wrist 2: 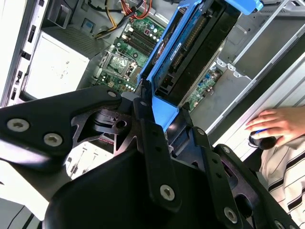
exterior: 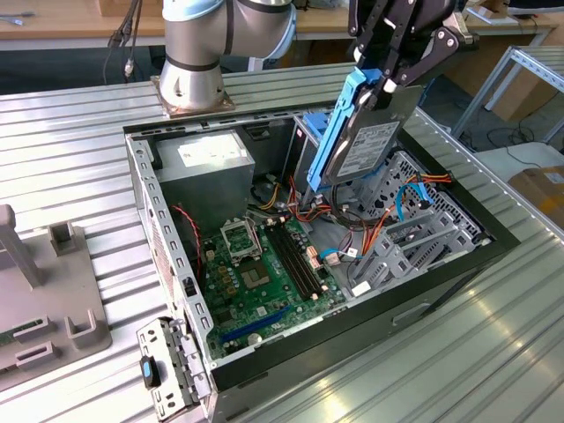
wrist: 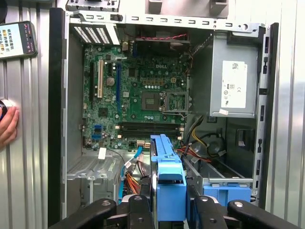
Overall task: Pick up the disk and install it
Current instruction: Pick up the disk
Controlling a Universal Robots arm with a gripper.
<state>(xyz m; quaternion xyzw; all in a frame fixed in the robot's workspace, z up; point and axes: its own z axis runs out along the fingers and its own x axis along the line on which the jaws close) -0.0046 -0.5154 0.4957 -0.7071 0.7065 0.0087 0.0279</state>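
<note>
The disk (exterior: 368, 145), a silver-grey drive with a white label and bright blue side rails, hangs tilted on edge above the open computer case (exterior: 141, 189). It sits over the case's far side, above the cables beside the grey metal drive cage (exterior: 414, 242). My black gripper (exterior: 381, 81) is shut on the disk's upper end. The second wrist view shows the disk (wrist 2: 190, 52) edge-on between my fingers (wrist 2: 155, 143), with the motherboard beneath it. In the first wrist view the disk's blue rail (wrist: 169, 183) runs out from between the fingers (wrist: 138, 210).
Inside the case are a green motherboard (exterior: 264, 273), a grey power-supply box (exterior: 203, 172), orange and blue cables (exterior: 388, 216), and a blue bracket (wrist: 226, 193) in the bay. A grey fixture (exterior: 53, 300) and a loose metal panel (exterior: 172, 370) lie beside the case. A person's hand (wrist 2: 274, 124) rests near its edge.
</note>
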